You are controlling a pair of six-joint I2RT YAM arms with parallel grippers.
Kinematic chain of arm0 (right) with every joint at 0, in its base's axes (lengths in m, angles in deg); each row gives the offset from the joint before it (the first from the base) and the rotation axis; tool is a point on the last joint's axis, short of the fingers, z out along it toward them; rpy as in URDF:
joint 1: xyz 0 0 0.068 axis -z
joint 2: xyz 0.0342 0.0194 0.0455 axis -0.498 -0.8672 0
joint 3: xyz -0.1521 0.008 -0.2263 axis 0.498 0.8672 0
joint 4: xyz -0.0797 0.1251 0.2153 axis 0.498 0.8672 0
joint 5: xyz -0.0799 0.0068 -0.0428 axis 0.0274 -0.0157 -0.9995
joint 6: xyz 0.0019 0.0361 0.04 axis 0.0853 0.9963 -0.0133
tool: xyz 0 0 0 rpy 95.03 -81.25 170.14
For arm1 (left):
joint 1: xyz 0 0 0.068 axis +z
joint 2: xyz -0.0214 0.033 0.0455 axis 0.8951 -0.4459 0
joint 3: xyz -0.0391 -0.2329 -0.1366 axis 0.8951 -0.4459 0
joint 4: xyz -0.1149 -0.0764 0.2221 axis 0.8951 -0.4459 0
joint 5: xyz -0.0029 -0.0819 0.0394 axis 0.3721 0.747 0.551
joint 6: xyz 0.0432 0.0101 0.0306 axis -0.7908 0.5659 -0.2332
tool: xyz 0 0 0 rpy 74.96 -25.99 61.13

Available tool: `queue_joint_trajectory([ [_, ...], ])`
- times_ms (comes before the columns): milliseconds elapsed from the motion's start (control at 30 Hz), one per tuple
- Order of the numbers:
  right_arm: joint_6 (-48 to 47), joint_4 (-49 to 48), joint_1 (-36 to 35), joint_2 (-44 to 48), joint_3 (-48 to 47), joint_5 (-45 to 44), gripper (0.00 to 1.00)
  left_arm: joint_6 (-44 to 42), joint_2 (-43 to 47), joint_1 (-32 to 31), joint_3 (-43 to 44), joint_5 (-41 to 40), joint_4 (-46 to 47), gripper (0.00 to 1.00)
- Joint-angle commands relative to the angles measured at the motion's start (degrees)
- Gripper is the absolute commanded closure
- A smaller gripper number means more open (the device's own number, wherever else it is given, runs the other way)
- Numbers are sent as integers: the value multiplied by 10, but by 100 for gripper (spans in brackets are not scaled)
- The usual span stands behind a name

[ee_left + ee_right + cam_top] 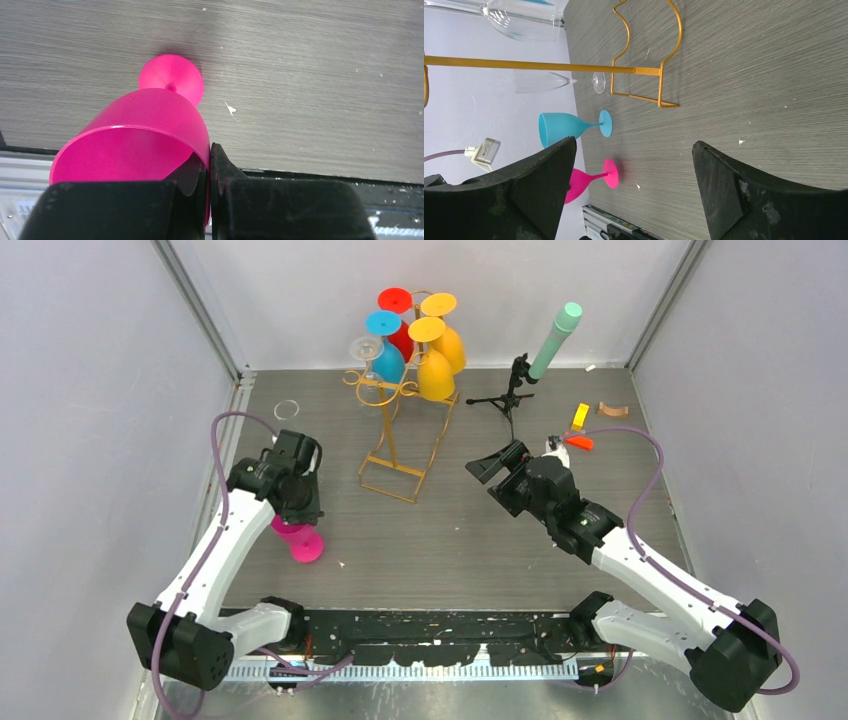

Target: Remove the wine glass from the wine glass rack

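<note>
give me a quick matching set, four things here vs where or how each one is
1. pink glass
2. yellow glasses
3. right gripper
4. green tube

a. open, holding nothing
b. hanging on the rack
c. clamped on the tripod
d. pinched at the rim by the left fingers

Pairs: 1-d, 2-b, 3-a, 4-c
</note>
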State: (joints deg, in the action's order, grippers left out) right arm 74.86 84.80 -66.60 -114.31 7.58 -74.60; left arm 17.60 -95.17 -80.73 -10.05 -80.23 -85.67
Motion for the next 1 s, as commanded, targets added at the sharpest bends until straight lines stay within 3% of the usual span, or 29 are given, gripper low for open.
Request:
queue_joint_trajectory([
  [0, -22, -5, 1, 9, -13, -22, 8, 19, -9, 22, -8, -56, 33, 100],
  [300, -24, 5, 1, 12, -13, -38, 4, 33, -22, 84, -42, -21, 80, 100],
  [433, -30, 6, 1, 7, -18, -36, 1, 34, -27, 93, -45, -29, 80, 93],
  [700, -47, 7, 1, -6, -44, -42, 1, 21, -1, 95, 19, -71, 35, 33],
  [900, -81, 19, 6, -55, -130, -28, 6, 9, 34, 95, 101, -52, 7, 1],
  [967, -100, 19, 9, -74, -172, -25, 7, 1, 45, 95, 124, -44, 2, 0],
])
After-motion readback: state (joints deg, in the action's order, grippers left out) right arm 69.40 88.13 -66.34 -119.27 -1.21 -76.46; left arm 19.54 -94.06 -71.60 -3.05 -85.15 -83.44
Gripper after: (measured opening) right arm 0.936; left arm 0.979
